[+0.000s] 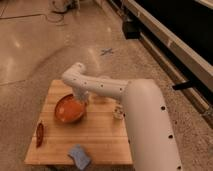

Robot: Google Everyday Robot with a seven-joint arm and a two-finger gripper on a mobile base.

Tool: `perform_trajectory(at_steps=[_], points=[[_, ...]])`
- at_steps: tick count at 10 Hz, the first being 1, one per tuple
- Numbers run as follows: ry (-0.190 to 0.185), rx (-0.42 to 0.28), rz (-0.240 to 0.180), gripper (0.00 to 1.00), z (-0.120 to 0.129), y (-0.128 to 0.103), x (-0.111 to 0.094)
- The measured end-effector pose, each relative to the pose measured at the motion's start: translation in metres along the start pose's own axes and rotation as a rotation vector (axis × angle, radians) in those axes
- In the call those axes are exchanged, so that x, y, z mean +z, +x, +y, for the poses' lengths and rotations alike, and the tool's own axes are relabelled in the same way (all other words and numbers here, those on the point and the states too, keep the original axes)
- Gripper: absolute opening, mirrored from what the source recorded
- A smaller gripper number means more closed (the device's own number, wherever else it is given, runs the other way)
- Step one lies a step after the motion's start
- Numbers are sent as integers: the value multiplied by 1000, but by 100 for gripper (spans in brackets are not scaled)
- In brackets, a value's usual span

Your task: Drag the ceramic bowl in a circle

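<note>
The ceramic bowl (68, 109) is wide and shallow, orange inside with a darker rim. It sits on the left half of the wooden table (105, 135). My white arm reaches in from the right and bends down to the bowl. The gripper (80, 98) is at the bowl's far right rim, touching or just inside it. The arm's wrist hides the contact point.
A small dark red-brown flat object (39, 134) lies near the table's left front edge. A blue cloth (80, 156) lies at the front edge. A small white cup (118, 113) stands right of the bowl beside my arm. Speckled floor surrounds the table.
</note>
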Motion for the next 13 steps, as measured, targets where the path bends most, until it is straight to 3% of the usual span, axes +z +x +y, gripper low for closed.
perform_trajectory(at_steps=[3, 5, 7, 11, 13], points=[[-2, 41, -23, 42, 22, -18, -1], [17, 32, -53, 64, 19, -40, 0], [40, 9, -73, 79, 10, -56, 0], [82, -31, -74, 80, -5, -65, -11], [85, -33, -73, 80, -5, -65, -13]])
